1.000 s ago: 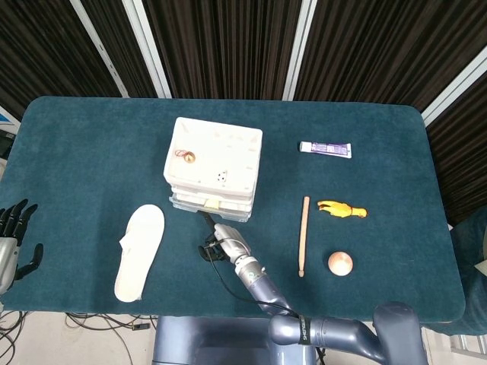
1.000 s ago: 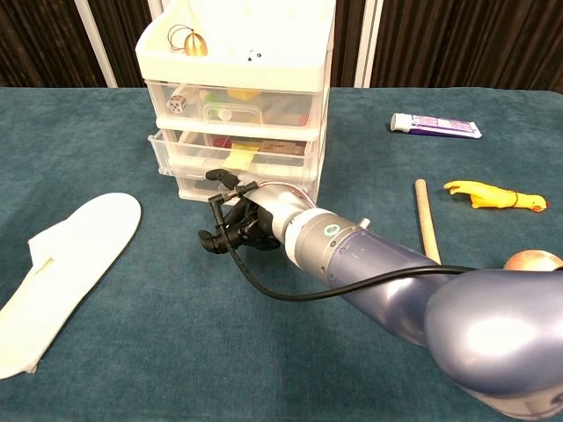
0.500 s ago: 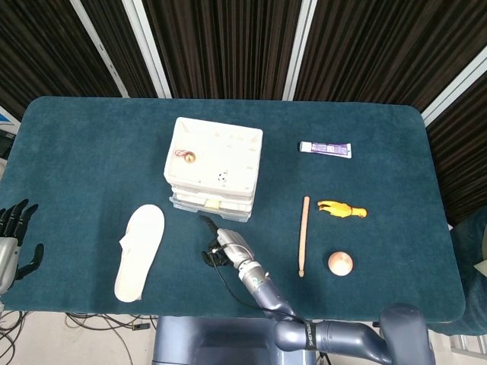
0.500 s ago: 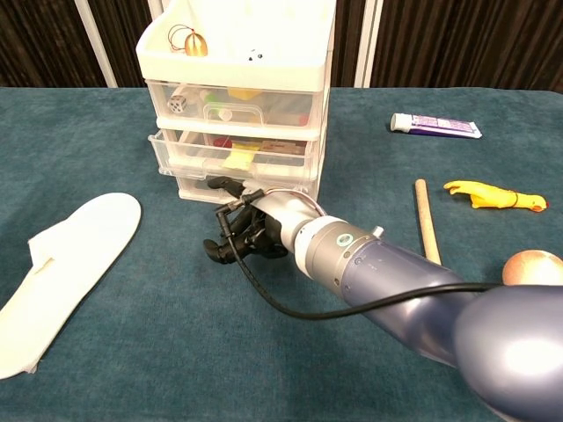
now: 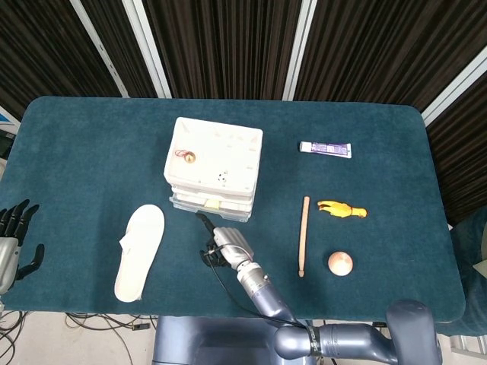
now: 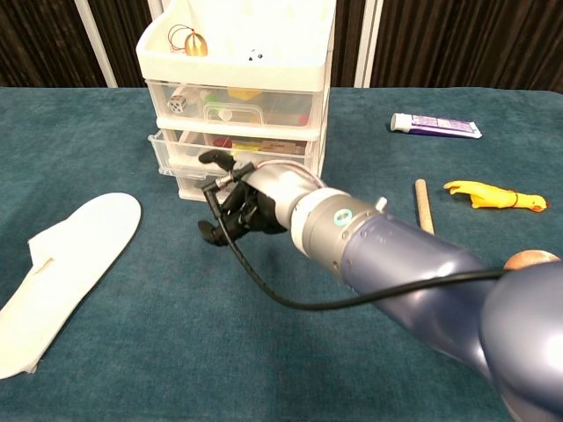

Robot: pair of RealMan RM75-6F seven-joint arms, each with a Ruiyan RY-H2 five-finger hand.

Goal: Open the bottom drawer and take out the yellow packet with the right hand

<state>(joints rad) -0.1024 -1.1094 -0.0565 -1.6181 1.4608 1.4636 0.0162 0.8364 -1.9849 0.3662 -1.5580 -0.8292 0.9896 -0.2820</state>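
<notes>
right hand (image 6: 242, 207): fingers curled in, holding nothing, just in front of the drawer unit (image 6: 237, 101) | bottom drawer (image 6: 198, 186): mostly hidden behind the hand, middle drawer sticks out | yellow packet: cannot tell where | left hand (image 5: 15, 236): fingers apart, empty, table's (image 5: 91, 152) 9 o'clock edge | insole (image 5: 141, 251): 9 o'clock of right hand

No legible text in either view. The tube (image 6: 436, 126) carries a purple printed band (lettering too small to read); my forearm's green round mark (image 6: 342, 214) is likewise unreadable.
</notes>
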